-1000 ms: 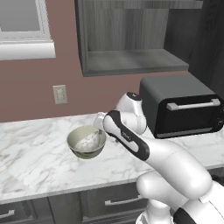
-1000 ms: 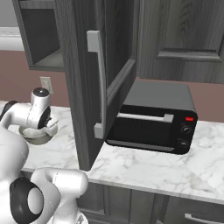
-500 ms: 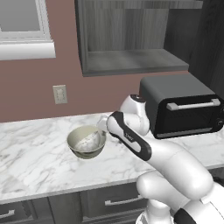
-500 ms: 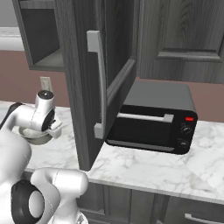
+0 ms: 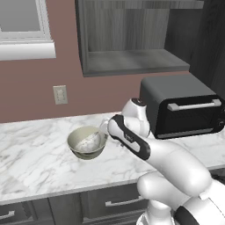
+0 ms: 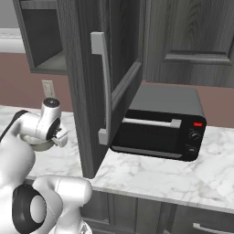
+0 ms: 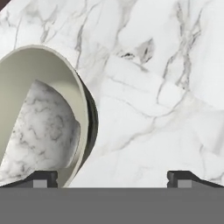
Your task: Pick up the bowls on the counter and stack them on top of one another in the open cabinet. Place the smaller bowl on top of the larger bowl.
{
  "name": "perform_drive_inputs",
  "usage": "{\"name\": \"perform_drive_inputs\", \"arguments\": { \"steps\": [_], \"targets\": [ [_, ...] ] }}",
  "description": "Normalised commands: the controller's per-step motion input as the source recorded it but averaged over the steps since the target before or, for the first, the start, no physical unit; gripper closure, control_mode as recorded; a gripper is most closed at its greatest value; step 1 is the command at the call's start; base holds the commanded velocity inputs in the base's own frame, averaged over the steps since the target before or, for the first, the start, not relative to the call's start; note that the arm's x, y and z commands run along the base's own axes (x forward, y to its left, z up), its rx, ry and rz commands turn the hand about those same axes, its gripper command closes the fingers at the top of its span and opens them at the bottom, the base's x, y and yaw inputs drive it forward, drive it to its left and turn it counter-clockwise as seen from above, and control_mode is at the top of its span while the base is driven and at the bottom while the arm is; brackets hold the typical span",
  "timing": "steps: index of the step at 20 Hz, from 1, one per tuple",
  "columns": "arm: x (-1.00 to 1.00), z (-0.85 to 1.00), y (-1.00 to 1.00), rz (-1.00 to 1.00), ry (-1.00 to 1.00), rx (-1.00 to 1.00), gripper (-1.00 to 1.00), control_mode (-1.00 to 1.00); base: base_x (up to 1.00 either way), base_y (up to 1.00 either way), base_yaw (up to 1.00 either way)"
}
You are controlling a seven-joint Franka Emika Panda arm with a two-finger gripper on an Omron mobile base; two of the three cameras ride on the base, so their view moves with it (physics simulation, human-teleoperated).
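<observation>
In the left base view, you had the wide olive-beige bowl with the cream inside (image 5: 87,143) sitting on the white marble worktop with grey veins (image 5: 35,162), left of the black toaster oven (image 5: 182,105). The small translucent whitish bowl (image 5: 91,141) appeared to lie inside it already, though the outline was faint. The end effector (image 5: 104,128) sat just beside the large bowl's right rim, mostly hidden by the white arm. The dark grey wood-grain open cabinet (image 5: 132,39) hung above, its shelf bare.

In the right base view, you could see a sliver of the large bowl (image 6: 42,145) under the wrist, and the cabinet's open door stood between the arm and the toaster oven (image 6: 160,123).

In the hand view, the end effector (image 7: 112,177) was spread wide, pinching nothing. One fingertip (image 7: 41,178) lay low against the large bowl's rim (image 7: 81,98) and the other over bare worktop (image 7: 153,87).

My read: you were lining up on the rim. If you closed off-centre, the bowl could tip or skid and spill the small bowl. On the lift, the open door and the cabinet's lower edge were the likely things to hit.
</observation>
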Motion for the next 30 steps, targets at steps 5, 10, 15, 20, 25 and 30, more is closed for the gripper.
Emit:
{"name": "perform_drive_inputs", "arguments": {
  "steps": [5, 10, 15, 20, 25, 30],
  "targets": [
    [0.28, -0.17, 0.0, 0.0, 0.02, -0.03, -1.0, -1.0, 0.0, 0.0, 0.0],
    [0.21, -0.17, 0.0, 0.0, 0.01, -0.02, -1.0, -1.0, 0.0, 0.0, 0.0],
    [0.08, -0.17, 0.0, 0.0, 0.0, -0.02, -1.0, -1.0, 0.0, 0.0, 0.0],
    [0.01, -0.12, 0.0, 0.0, 0.0, -0.02, -1.0, -1.0, 0.0, 0.0, 0.0],
    [0.0, -0.03, 0.01, 0.0, 0.0, 0.0, -1.0, -1.0, 0.0, 0.0, 0.0],
    [0.0, 0.0, 0.08, 0.0, 0.0, 0.0, -1.0, -1.0, 0.0, 0.0, 0.0]
  ]
}}
